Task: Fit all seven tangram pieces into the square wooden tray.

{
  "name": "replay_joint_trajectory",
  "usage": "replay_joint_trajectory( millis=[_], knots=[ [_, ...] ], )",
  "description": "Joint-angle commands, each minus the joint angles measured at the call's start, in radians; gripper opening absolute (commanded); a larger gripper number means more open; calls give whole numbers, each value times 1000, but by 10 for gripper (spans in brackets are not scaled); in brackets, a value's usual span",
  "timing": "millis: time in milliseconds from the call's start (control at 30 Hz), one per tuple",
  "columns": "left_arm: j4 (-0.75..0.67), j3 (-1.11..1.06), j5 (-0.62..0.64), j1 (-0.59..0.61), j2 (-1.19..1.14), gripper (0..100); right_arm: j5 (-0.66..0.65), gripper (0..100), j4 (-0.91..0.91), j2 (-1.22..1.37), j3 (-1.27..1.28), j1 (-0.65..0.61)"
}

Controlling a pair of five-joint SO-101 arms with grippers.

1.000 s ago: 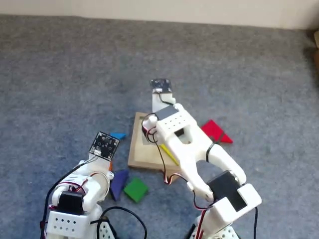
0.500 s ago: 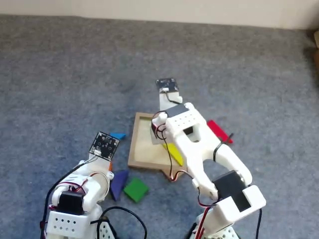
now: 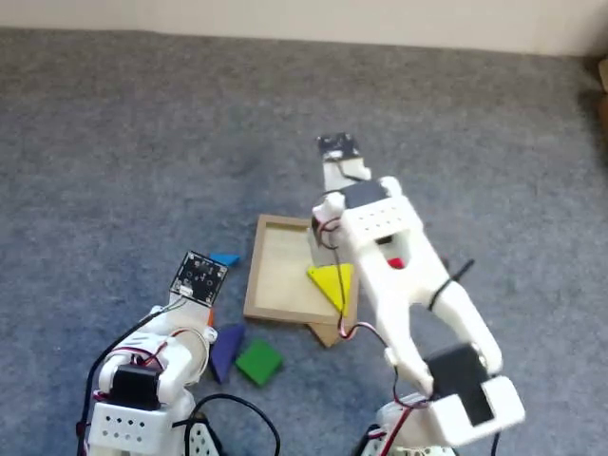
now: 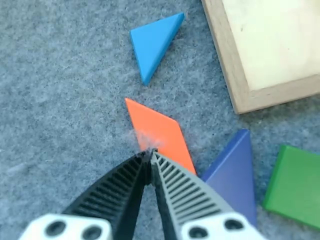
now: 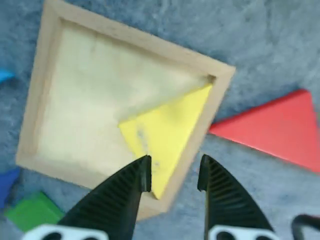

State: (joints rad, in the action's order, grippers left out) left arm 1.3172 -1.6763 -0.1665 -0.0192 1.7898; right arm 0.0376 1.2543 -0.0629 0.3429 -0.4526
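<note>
The square wooden tray [image 3: 264,285] lies mid-table. A yellow triangle [image 3: 334,283] sits at its right side, and in the right wrist view one corner of the yellow triangle [image 5: 167,130] rests over the tray's rim [image 5: 50,75]. My right gripper [image 5: 173,172] hangs open just above that corner, holding nothing. A red triangle [image 5: 277,127] lies on the carpet right of the tray. My left gripper [image 4: 151,152] is shut, its tips on an orange parallelogram [image 4: 160,135]. Around it lie a light blue triangle [image 4: 152,42], a dark blue triangle [image 4: 235,172] and a green square [image 4: 295,185].
Grey carpet covers the table. My right arm [image 3: 380,237] stretches over the tray's right edge and covers most of the red piece from above. The left arm [image 3: 157,366] stays at the front left, beside the dark blue triangle [image 3: 226,350] and green square [image 3: 258,362].
My right arm has swung to the right, uncovering the yellow triangle lying in the tray. The left arm has not moved.
</note>
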Motion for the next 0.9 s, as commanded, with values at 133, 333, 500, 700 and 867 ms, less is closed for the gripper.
replay_joint_trajectory(
  millis=[133,333,500,700,867],
  knots=[
    [3,-19,-9,13,31,5,-562,163,36,-114,-54,145],
    [3,-19,-9,13,31,5,-802,180,36,-114,-53,206],
    [3,-19,-9,13,31,5,-858,382,36,-111,-50,245],
    [3,-19,-9,13,31,5,-914,440,36,33,-59,259],
    [3,-19,-9,13,31,5,-1017,440,36,197,-117,260]
  ],
)
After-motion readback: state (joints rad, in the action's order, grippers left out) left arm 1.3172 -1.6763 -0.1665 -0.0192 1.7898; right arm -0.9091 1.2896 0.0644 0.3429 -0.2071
